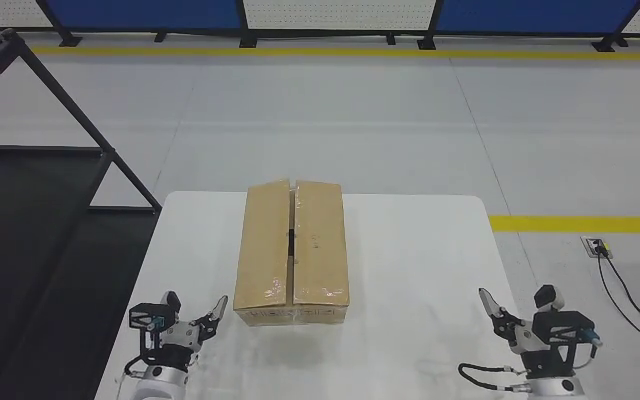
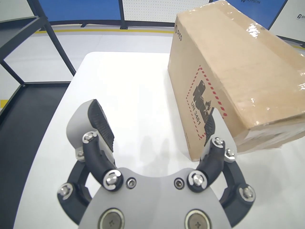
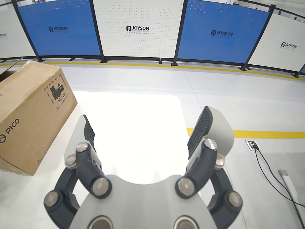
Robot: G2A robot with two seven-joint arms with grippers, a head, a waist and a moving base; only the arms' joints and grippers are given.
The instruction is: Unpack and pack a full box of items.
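- Box (image 1: 292, 250) sits centre of the top view, 2 flaps (image 1: 267, 240) closed.
- Left claw (image 2: 153, 113) and right claw (image 3: 145, 115) gape wide, empty, at the lower corners.
- We should pry each flap from the seam (image 1: 291, 215).

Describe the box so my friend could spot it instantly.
Start at the white table; the cardboard box stands near its middle. Unlike the black rack beside the table, it is brown, with two top flaps meeting along a centre seam.
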